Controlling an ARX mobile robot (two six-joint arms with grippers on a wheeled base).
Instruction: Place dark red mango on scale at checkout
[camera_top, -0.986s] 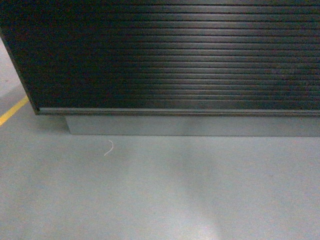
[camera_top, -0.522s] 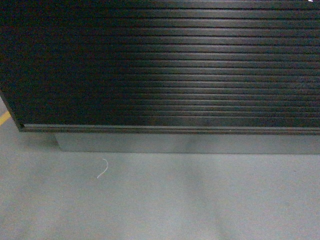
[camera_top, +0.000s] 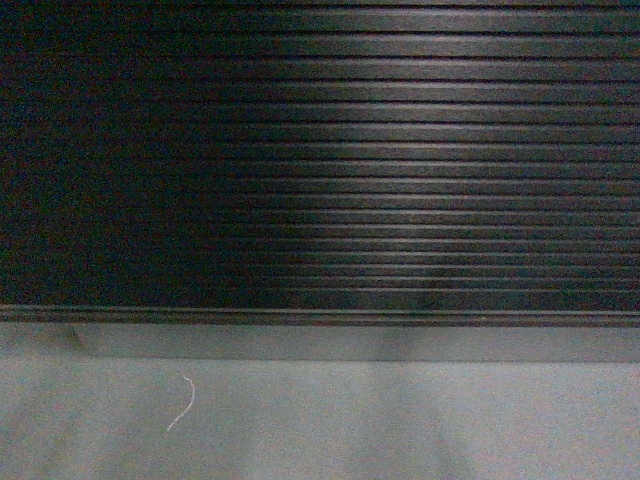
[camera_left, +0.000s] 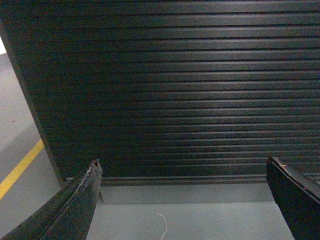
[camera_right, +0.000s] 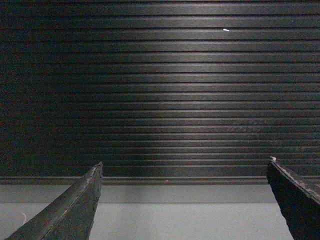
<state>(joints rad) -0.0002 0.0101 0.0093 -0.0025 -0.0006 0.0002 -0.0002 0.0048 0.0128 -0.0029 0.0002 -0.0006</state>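
The checkout (camera_top: 330, 160) fills the head view as a black, horizontally ribbed front panel over a grey base strip (camera_top: 330, 342). The same ribbed panel (camera_left: 170, 90) faces the left wrist camera and the checkout front (camera_right: 160, 90) fills the right wrist view. My left gripper (camera_left: 182, 165) is open with nothing between its dark fingers (camera_left: 75, 205). My right gripper (camera_right: 184, 165) is also open and empty, fingers (camera_right: 70, 210) wide apart. Neither gripper shows in the head view. The dark red mango and the scale are out of view.
Grey floor (camera_top: 400, 420) runs along the counter's foot, with a small white thread (camera_top: 182, 402) lying on it. The counter's left corner (camera_left: 30, 100) and a yellow floor line (camera_left: 20, 167) show in the left wrist view.
The counter front has grown larger and slid lower in the head view; its left corner and the yellow line have left that view. The white thread has shifted down and left.
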